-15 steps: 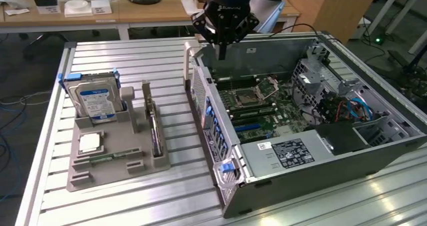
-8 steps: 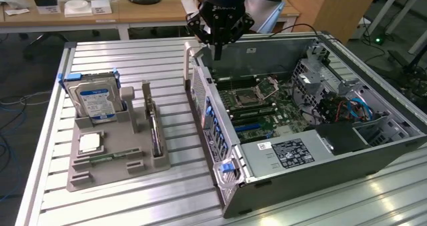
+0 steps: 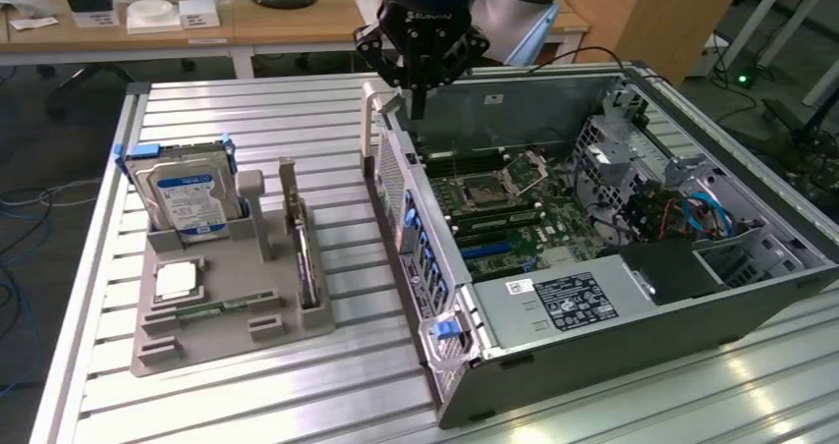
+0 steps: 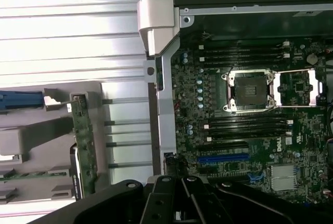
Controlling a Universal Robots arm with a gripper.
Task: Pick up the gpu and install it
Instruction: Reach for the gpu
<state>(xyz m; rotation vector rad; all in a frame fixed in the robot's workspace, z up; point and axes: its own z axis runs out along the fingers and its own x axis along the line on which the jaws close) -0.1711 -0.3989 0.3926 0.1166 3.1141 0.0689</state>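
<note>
The gpu (image 3: 305,257) stands on edge in a slot of the grey holder (image 3: 216,341) on the table, at the exterior view's left of the computer case; it shows as a thin card with a metal bracket end. In the wrist view its green board edge (image 4: 83,141) runs along the holder. My gripper (image 3: 417,105) hangs above the case's rear wall near the far corner, well apart from the gpu. Its fingers are shut with nothing between them. The black gripper body (image 4: 182,200) shows over the motherboard's edge.
The open computer case (image 3: 453,375) lies on its side, with the motherboard (image 3: 505,213), an empty CPU socket (image 4: 250,90) and a blue slot (image 4: 223,158) exposed. The holder also carries a hard drive (image 3: 191,194), a CPU (image 3: 177,279) and a memory stick (image 3: 216,308). Desks stand behind.
</note>
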